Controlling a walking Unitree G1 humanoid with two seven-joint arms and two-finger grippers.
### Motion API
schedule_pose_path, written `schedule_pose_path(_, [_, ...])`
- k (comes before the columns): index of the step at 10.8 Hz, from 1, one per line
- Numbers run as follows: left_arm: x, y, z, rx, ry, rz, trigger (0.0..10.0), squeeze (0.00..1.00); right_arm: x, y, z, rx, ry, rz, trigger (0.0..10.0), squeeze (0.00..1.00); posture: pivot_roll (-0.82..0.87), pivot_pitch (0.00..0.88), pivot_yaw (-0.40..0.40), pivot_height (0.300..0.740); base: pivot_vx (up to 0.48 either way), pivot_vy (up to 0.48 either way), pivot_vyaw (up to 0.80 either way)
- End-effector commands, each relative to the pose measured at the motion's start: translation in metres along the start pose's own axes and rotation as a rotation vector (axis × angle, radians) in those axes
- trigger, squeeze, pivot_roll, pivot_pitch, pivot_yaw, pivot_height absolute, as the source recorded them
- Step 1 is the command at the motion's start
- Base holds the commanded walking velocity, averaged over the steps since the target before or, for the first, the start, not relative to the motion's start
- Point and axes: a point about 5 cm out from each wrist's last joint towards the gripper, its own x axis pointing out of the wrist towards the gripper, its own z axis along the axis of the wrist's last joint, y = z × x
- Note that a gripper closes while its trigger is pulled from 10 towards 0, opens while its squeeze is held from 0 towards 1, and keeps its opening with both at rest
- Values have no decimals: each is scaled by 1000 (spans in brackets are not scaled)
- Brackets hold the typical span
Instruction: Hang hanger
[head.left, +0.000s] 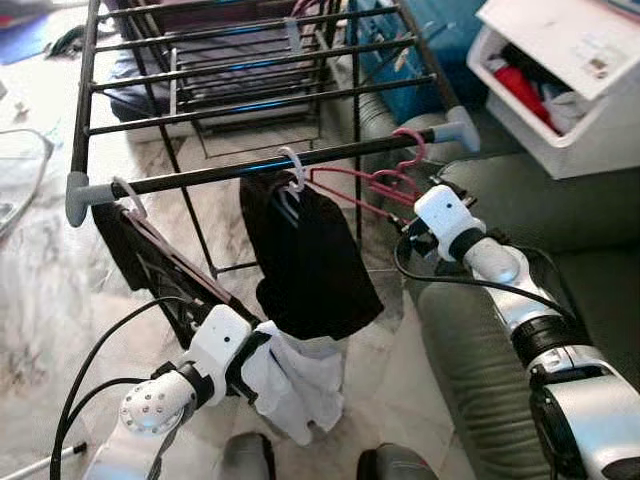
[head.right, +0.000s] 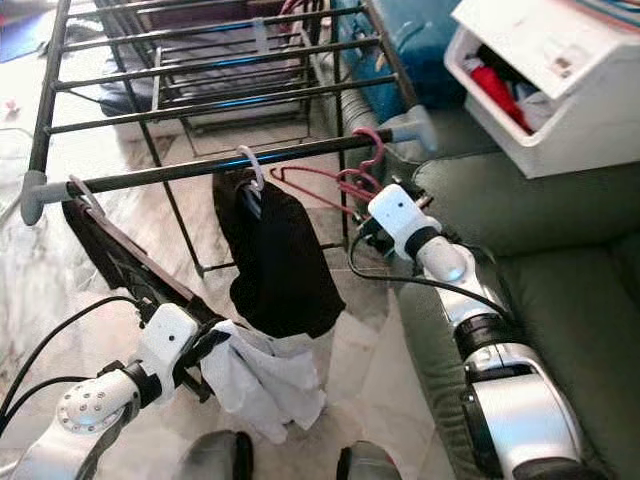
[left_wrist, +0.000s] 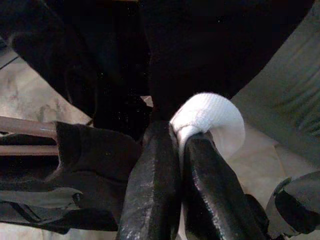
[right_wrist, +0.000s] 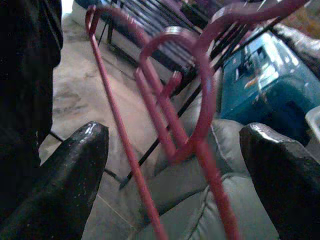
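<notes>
A pink hanger (head.left: 372, 188) hangs by its hook on the drying rack's front rod (head.left: 220, 172), near the rod's right end. My right gripper (right_wrist: 175, 145) is open just below the rod, and the hanger's neck stands between its fingers (right_wrist: 82, 155) without touching them. Low on the left, my left gripper (left_wrist: 172, 150) is shut on a white cloth (head.left: 295, 385). A black garment (head.left: 310, 260) hangs on a white hanger at the rod's middle. Another dark garment (head.left: 150, 260) hangs from a white hook at the rod's left end.
A green sofa (head.left: 570, 210) lies to the right, under my right arm. A white bin of clothes (head.left: 570, 100) sits beyond it, and a blue box (head.left: 420, 50) stands behind the rack. Marble floor (head.left: 40, 290) spreads under and left of the rack.
</notes>
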Motion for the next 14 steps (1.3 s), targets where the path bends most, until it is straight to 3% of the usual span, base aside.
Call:
schedule_pose_path(1, [-4,0,5,9,-12,1,10000,0,-1,-1,-4,10,23,4,10000,0,136,186,35,740,0,0,0])
schedule_pose_path(3, [-3,0,6,10,-2,-5,10000,0,0,5,-17,235,104,43,10000,0,136,180,29,740,0,0,0])
schedule_pose_path(5, [0,1,7,11,-2,-2,10000,0,6,2,-8,327,61,30,10000,0,126,169,21,740,0,0,0])
schedule_pose_path(7, [5,-2,8,9,-8,-7,10000,0,6,0,-6,284,49,43,10000,0,114,160,15,740,0,0,0])
schedule_pose_path(12, [10,-5,8,10,-9,-12,10000,0,12,-20,7,413,10,20,10000,0,101,163,1,740,0,0,0])
schedule_pose_path(14, [9,-7,7,11,-4,-17,10000,0,16,-25,16,397,-5,39,10000,0,104,165,-4,740,0,0,0])
